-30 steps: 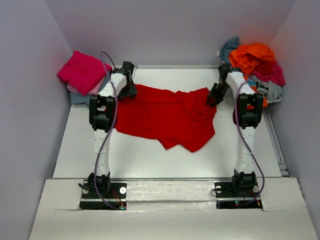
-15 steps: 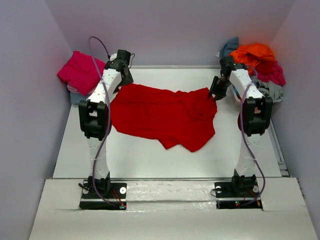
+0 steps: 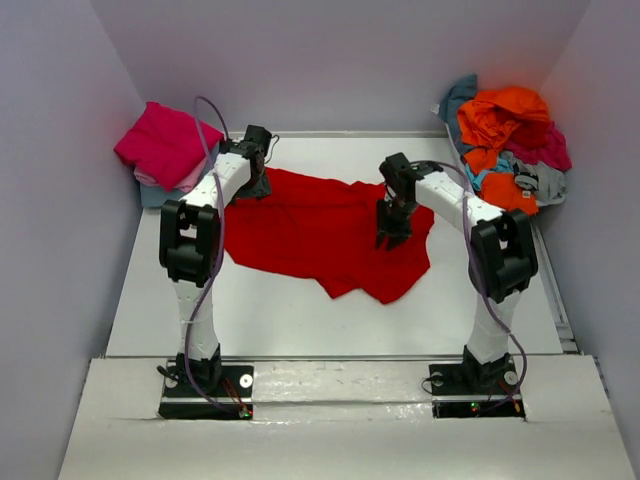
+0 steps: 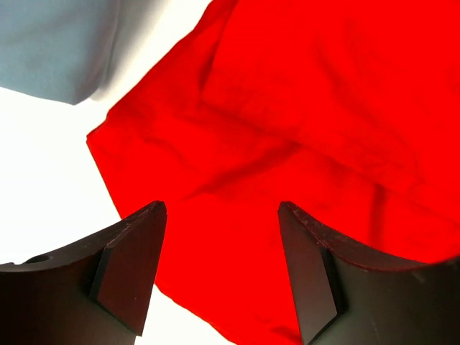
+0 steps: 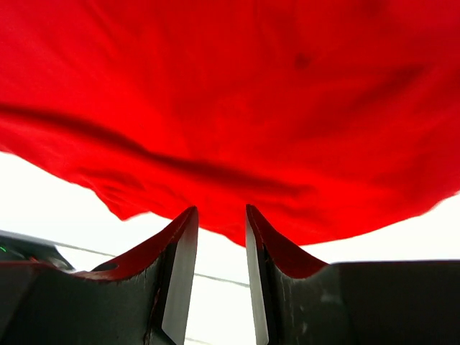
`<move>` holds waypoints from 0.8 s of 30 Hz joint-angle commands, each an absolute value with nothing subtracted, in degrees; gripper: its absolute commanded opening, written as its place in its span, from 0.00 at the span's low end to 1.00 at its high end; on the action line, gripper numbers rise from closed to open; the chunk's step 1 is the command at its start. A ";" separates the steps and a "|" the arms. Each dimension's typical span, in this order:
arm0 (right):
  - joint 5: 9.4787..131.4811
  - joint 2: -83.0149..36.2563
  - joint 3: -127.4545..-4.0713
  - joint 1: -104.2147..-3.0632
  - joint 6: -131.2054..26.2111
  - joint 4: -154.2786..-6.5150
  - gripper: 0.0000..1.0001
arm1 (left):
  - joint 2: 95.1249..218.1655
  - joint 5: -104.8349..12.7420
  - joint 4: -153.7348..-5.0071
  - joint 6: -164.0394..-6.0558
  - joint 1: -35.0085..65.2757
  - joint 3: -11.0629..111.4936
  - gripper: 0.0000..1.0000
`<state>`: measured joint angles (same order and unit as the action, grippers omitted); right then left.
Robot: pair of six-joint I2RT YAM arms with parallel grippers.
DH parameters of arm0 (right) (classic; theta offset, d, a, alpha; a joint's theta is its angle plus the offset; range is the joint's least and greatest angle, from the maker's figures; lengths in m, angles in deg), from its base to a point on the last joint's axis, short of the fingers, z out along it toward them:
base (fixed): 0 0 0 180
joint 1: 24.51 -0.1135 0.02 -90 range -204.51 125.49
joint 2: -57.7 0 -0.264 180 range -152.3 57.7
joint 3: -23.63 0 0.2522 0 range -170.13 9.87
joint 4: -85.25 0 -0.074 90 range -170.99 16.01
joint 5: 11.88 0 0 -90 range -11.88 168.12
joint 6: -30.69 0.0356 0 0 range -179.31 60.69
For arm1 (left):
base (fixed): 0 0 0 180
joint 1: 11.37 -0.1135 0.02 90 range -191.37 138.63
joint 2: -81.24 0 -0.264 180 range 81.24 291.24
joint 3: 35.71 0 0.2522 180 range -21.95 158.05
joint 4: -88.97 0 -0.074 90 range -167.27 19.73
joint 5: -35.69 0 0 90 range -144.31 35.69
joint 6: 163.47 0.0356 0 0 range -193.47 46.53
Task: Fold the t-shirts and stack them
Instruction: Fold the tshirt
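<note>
White matte tabletop [image 3: 280, 310] inside a three-sided booth: left wall [image 3: 50, 260], back wall [image 3: 330, 60], right wall [image 3: 605, 260], all plain pale lilac-grey. Thin metal rail [image 3: 557, 300] along tabletop's right edge. White ledge [image 3: 340, 430] across near side. Light even, shadows soft.

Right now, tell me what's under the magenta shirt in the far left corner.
Under the magenta shirt a pale pink shirt peeks out, and below that a grey-blue shirt. Only their edges show; anything deeper in the stack is covered.
</note>
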<state>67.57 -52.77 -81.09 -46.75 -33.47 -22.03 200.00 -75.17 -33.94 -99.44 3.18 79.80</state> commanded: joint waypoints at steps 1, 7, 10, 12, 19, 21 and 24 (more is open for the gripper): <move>65.47 -48.30 -76.44 -48.24 -31.54 -23.86 0.38 | 197.07 -75.58 -34.64 -99.48 3.40 79.47 0.76; 65.11 -45.75 -73.72 -52.54 -31.54 -22.11 0.37 | 198.83 -75.05 -34.20 -99.13 3.92 81.40 0.76; 65.38 -44.78 -73.80 -55.79 -31.10 -21.49 0.37 | 199.98 -74.96 -33.85 -99.04 3.93 82.19 0.76; 64.77 -44.78 -73.89 -57.11 -30.75 -21.05 0.37 | 200.50 -74.70 -33.67 -98.87 4.54 82.55 0.76; 63.79 -47.68 -77.05 -63.71 -28.99 -19.82 0.37 | 202.09 -74.26 -33.32 -98.17 5.60 82.72 0.76; 63.79 -48.38 -77.23 -64.93 -28.81 -19.99 0.37 | 202.09 -74.17 -33.50 -98.08 5.60 82.37 0.76; 62.83 -48.82 -76.79 -65.56 -28.81 -21.31 0.37 | 201.56 -73.56 -34.37 -97.81 5.60 81.15 0.76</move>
<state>64.21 -47.94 -75.16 -64.54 -29.79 -21.05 202.58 -73.55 -34.20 -98.70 5.54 80.83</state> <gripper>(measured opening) 0.372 0.756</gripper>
